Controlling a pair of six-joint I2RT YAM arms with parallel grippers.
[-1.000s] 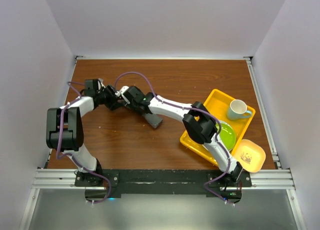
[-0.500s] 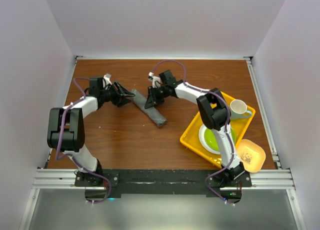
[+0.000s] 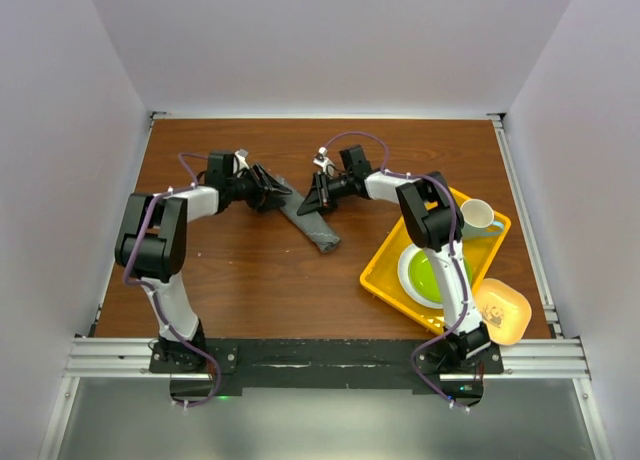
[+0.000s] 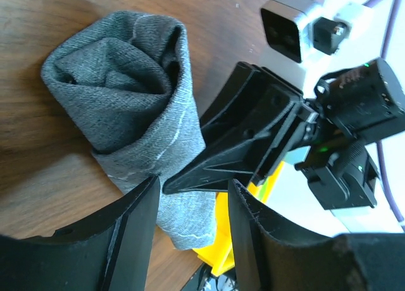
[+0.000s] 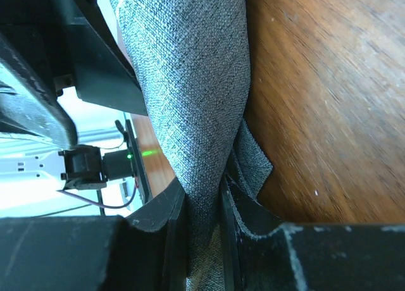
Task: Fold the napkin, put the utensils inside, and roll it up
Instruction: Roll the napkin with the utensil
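Note:
The dark grey napkin lies rolled into a tight diagonal roll on the wooden table. In the left wrist view its spiral end faces me. My left gripper is at the roll's far-left end, and its jaws are open with the roll's side just beyond them. My right gripper is at the roll's right side. In the right wrist view it is shut on a pinch of the napkin. One right finger lies just beyond the left jaws. No utensils show.
A yellow tray stands at the right and holds a green plate and a pale mug. A small yellow dish sits by the tray's near corner. White walls close the table's back and sides.
The right arm pulled back from its low reach to the left, and its gripper now sits at the roll's right side. The left gripper moved right up to the roll.

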